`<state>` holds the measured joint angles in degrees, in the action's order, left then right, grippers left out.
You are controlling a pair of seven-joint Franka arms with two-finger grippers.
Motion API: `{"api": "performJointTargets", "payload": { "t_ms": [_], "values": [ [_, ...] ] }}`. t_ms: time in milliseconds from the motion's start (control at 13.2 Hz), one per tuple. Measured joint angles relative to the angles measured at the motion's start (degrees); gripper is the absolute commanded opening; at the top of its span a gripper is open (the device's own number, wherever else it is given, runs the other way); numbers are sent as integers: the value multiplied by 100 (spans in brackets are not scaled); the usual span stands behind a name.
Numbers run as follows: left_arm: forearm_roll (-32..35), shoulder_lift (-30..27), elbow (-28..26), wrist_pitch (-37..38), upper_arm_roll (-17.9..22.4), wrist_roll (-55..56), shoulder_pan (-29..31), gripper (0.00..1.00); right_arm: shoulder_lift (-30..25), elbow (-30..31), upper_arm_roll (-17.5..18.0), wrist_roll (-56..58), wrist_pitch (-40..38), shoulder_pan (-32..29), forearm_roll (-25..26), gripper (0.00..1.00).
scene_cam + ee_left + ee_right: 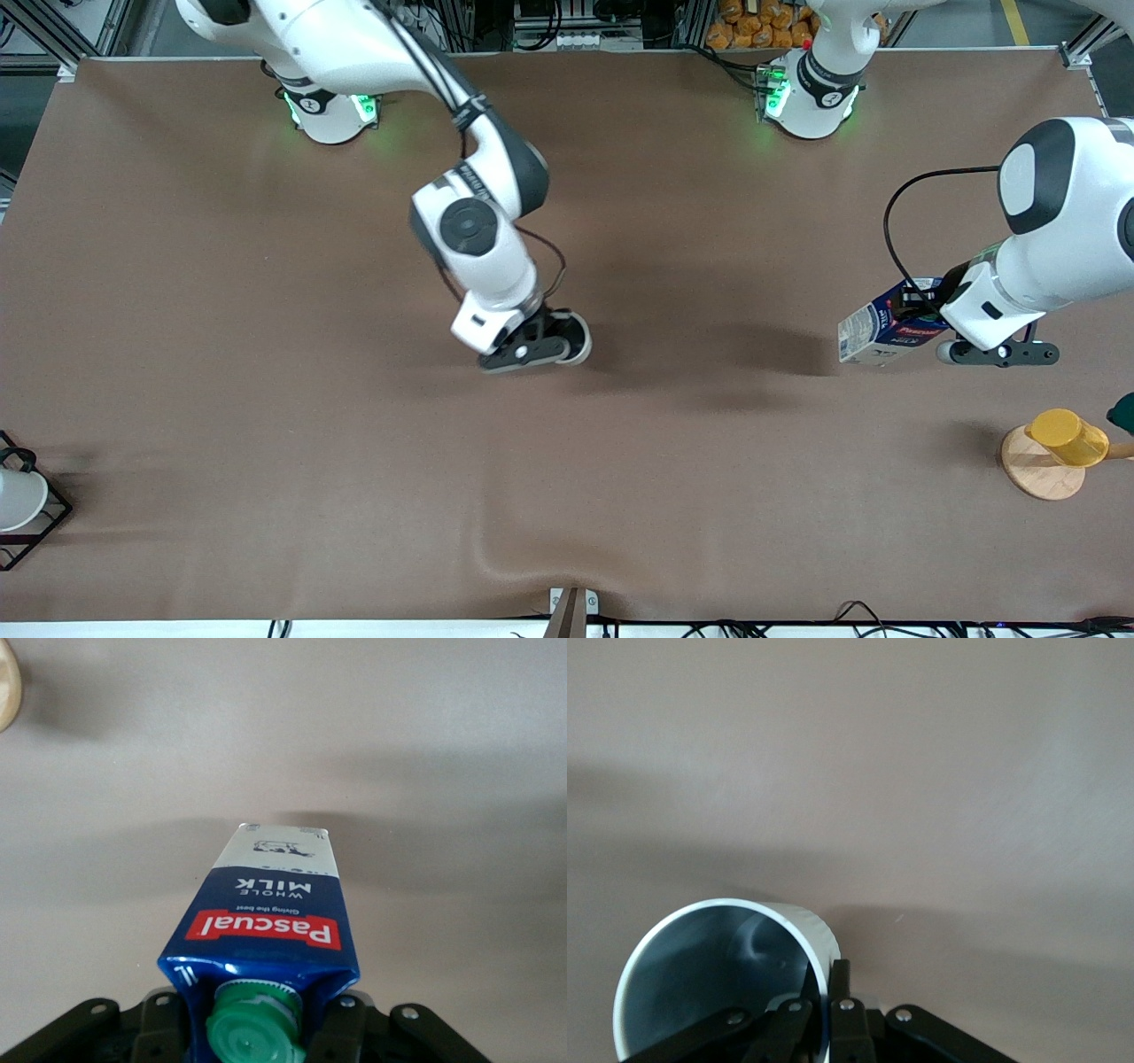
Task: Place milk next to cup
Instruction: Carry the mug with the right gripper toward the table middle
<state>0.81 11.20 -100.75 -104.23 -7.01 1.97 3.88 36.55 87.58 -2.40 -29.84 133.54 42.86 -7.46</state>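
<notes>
Over the bench's left-arm end, the left gripper [999,353] pinched the light, crushable milk [886,332] near its cap; the right gripper [540,346] clamped the cup's [578,339] rim.

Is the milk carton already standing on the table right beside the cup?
No. The milk is in the left gripper near the left arm's end, apart from the cup held by the right gripper.

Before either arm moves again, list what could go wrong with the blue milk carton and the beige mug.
1. The left gripper pinches the dark blue gable-top milk carton only near its green round cap; the carton hangs tilted and may swing or slip.
2. The right gripper clamps one wall of the beige-grey ceramic mug, a thin hold that could twist.
3. Carton and mug are far apart over the brown table; misjudging the gap could knock them together.
</notes>
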Motion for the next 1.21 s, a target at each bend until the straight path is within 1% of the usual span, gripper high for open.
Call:
{"api": "performJointTargets", "payload": {
  "t_ms": [226,302,377,528,604,830,906,1057,1208],
  "values": [
    [0,-85,66,13,28,8,20,48,42,333,-12,-697,225,328,152,1],
    [0,-107,68,77,31,15,20,48,48,363,-12,-911,237,374,297,14],
    [0,-126,70,159,34,19,20,48,59,369,-12,-1079,237,390,428,28],
    [0,-176,72,247,43,20,25,48,87,369,-12,-1266,239,401,531,95],
    [0,-203,72,313,44,20,36,48,91,367,-12,-1341,250,413,539,100],
    [0,-280,77,403,21,73,67,48,51,197,-23,-1473,273,424,583,100],
    [-3,-303,78,415,-63,205,63,48,-34,100,-56,-1493,170,419,586,100],
    [-4,-336,78,485,-420,634,43,48,-327,-141,-141,-1532,-395,303,586,100],
    [-9,-377,82,639,-908,1231,18,48,-701,-326,-181,-1553,-1123,-28,586,100]
  ]
}}
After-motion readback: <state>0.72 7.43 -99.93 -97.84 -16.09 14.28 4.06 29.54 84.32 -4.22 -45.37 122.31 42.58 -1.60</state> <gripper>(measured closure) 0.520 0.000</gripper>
